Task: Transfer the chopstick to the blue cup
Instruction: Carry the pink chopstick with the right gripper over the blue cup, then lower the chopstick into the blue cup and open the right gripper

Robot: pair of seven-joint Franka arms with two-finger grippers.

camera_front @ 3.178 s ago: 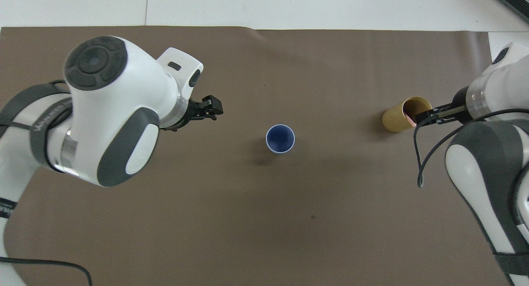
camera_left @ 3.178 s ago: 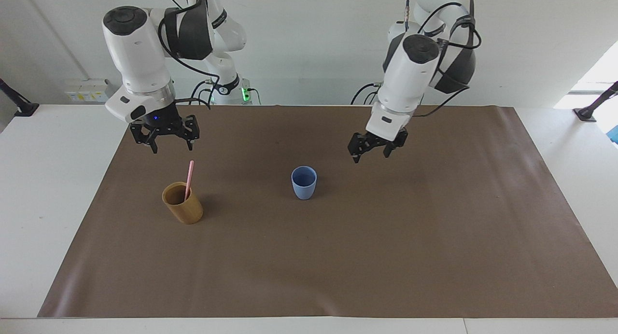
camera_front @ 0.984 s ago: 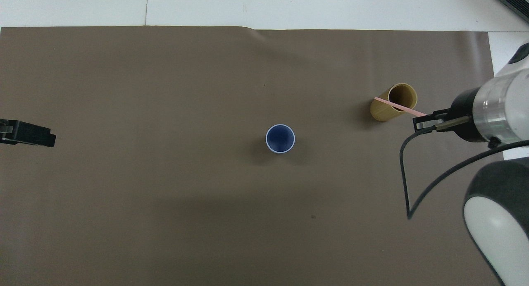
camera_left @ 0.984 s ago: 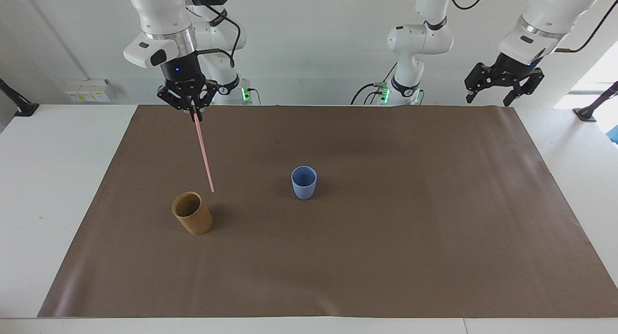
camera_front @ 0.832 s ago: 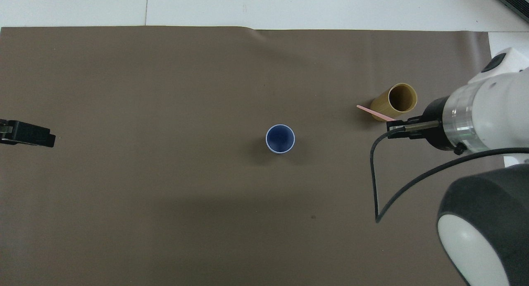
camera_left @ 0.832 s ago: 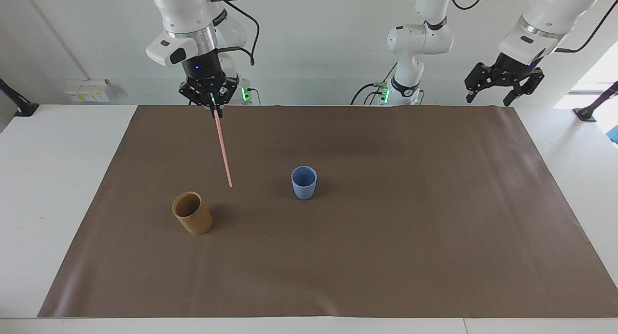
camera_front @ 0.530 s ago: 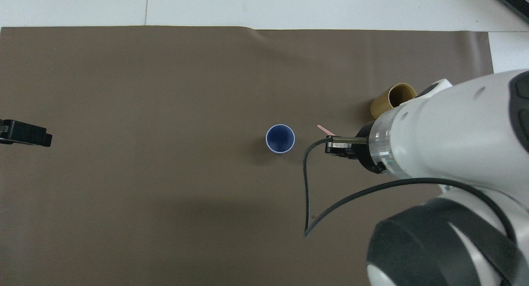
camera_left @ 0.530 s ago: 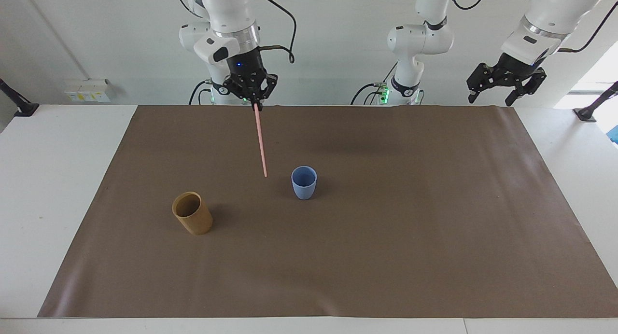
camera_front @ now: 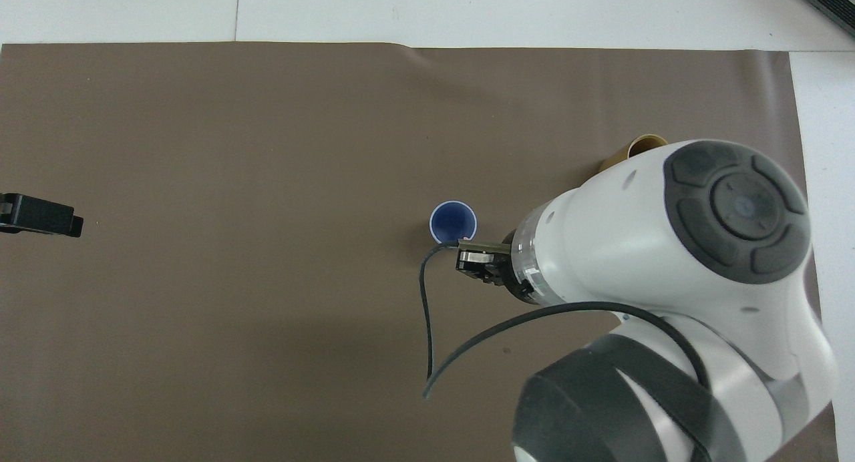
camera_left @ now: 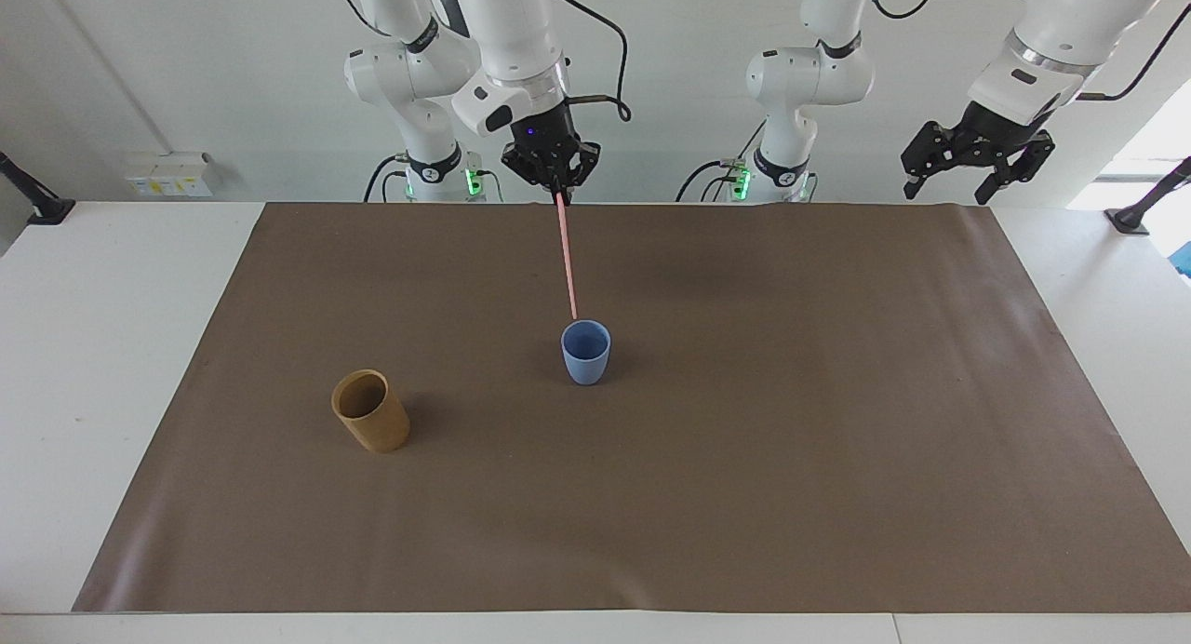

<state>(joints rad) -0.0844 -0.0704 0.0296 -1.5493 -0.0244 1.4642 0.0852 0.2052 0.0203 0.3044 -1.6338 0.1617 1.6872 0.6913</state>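
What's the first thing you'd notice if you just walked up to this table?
Probably the thin pale pink stick hanging from the right pincer, which is shut on its top end, with its lower tip just above the small light-blue cup in the middle of the brown mat. A tan-brown cylindrical cup stands toward the right arm's end, and the left pincer waits open, raised over the mat's corner.

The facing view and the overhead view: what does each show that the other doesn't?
Only the facing view shows the pink chopstick hanging from the shut right gripper, its lower tip just above the blue cup; it also shows the whole tan cup and the open left gripper raised over the left arm's end of the table. Only the overhead view shows the blue cup partly covered by the right gripper. Both show the two cups, both grippers and the brown mat.
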